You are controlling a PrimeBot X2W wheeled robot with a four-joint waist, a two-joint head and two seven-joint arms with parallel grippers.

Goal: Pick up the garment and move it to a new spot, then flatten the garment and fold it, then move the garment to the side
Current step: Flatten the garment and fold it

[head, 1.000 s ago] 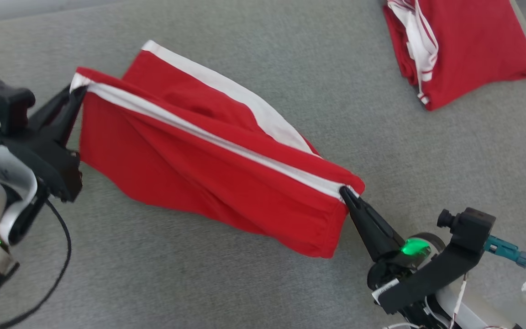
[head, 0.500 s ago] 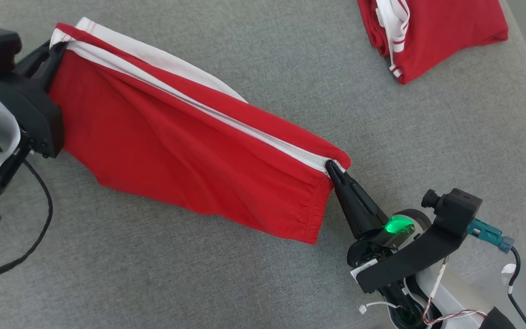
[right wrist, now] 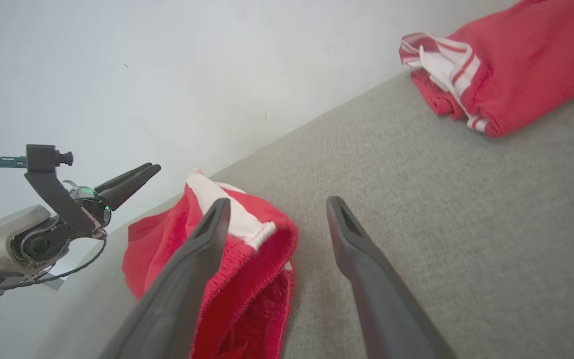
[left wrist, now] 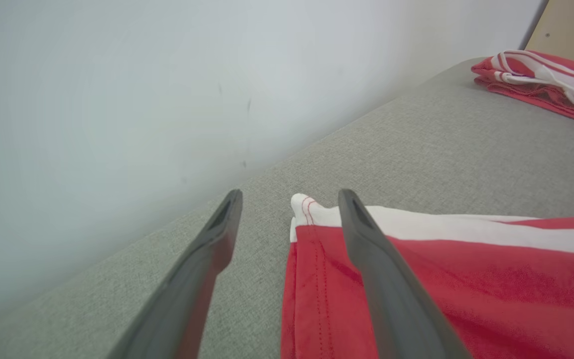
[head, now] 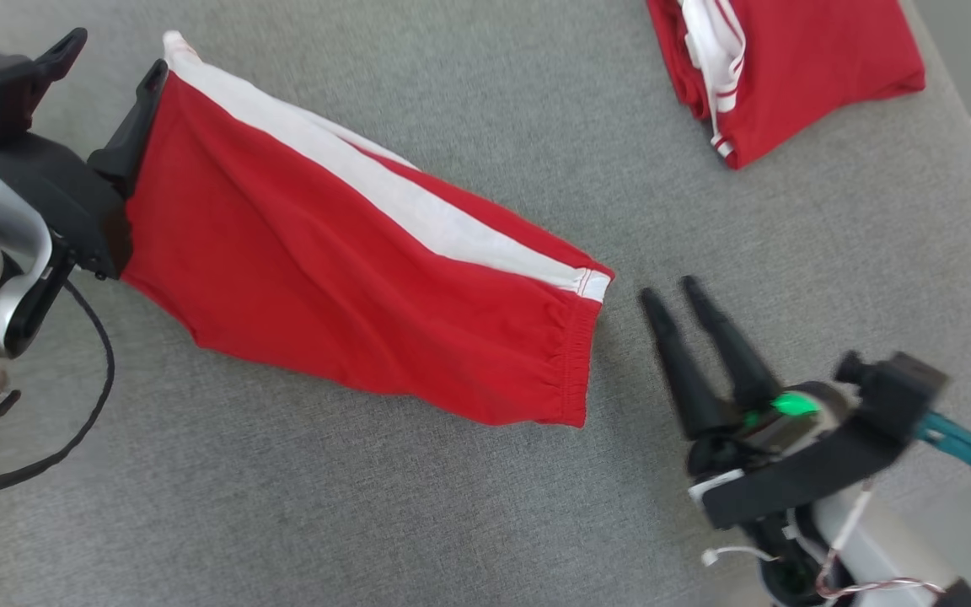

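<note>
The garment (head: 351,295), red shorts with a broad white side stripe, lies spread flat on the grey fabric surface (head: 452,514), running from the upper left of the head view down toward the centre, its gathered waistband at the lower right end. The left gripper (head: 113,63) sits at the upper left of the frame with its jaws spread wide and nothing clamped. One finger lies along the garment's upper left edge and the other stands clear of it over bare surface. In the left wrist view the white-striped corner shows between the two fingers, and whether the nearer finger rests on the cloth or just above it is hard to say from this angle. The right gripper (head: 671,289) is at the lower right of the head view, its fingers parted and empty, just beside the waistband end with a strip of grey surface between them. A second red garment (head: 797,67) with white trim lies folded at the upper right of the frame, well apart from the first.
</note>
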